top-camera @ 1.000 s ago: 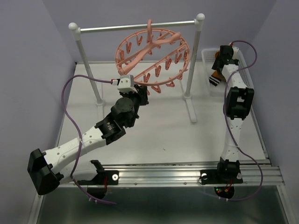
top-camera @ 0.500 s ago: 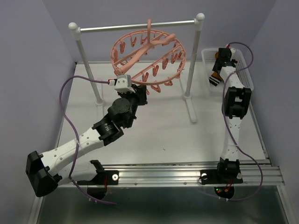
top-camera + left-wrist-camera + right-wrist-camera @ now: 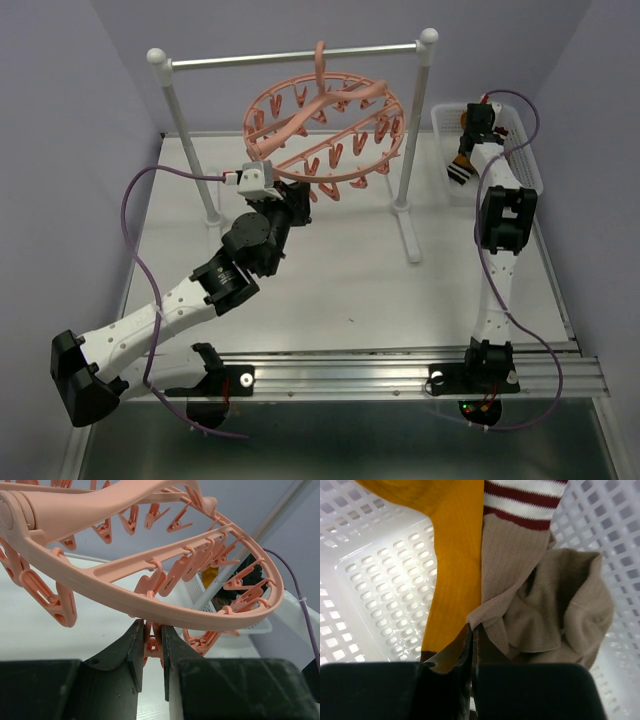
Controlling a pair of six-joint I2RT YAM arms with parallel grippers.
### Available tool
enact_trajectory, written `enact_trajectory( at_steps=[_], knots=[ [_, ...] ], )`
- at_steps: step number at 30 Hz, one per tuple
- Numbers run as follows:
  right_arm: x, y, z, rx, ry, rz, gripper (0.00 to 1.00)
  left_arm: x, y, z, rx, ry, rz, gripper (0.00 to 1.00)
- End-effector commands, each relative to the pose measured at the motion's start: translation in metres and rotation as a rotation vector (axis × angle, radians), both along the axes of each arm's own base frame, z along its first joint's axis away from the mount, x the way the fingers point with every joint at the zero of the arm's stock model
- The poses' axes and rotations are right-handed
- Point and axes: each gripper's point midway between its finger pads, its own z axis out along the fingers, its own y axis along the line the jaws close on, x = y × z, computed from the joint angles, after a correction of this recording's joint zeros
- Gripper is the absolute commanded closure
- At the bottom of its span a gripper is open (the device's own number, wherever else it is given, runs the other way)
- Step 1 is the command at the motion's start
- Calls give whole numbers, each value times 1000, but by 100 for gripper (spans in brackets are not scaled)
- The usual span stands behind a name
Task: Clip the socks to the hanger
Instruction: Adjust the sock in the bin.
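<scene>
Left arm sits further left and lower than half a second ago, and the round salmon-pink plastic clip hanger (image 3: 318,100) has rocked with it; the right gripper has dipped a little and closed.

Hard to read: in the overhead view the left gripper (image 3: 297,200) is mostly covered by its own wrist and the dangling clips. In the left wrist view the left gripper (image 3: 151,635) has its fingers pressed onto one small pink clip (image 3: 151,644) under the near rim, and the clip's lower part is hidden between them. The ring is cut off at the top and left there.

The right gripper (image 3: 471,635) is pinched tight on sock fabric. A mustard-orange sock part (image 3: 450,555) and a brown ribbed sock with a white and dark red striped cuff (image 3: 512,555) both meet at the jaws. We cannot tell if that is one sock or two. More brown fabric (image 3: 565,610) bunches beside them over the white lattice plastic basket (image 3: 370,595).

The held sock's long axis runs straight away from the fingers, cuff at the far end. Overhead, it lies near the basket's left wall, cuff toward the lower left. The hanger hooks over the white-posted metal rail (image 3: 250,59) and is tilted, with its near rim low.
</scene>
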Motion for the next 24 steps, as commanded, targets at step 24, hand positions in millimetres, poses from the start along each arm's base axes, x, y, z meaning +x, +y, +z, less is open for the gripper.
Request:
enact_trajectory(
  at_steps=[24],
  knots=[
    [-80, 35, 237, 153, -417, 42, 99, -2, -5, 12, -68, -33, -42, 100]
  ],
)
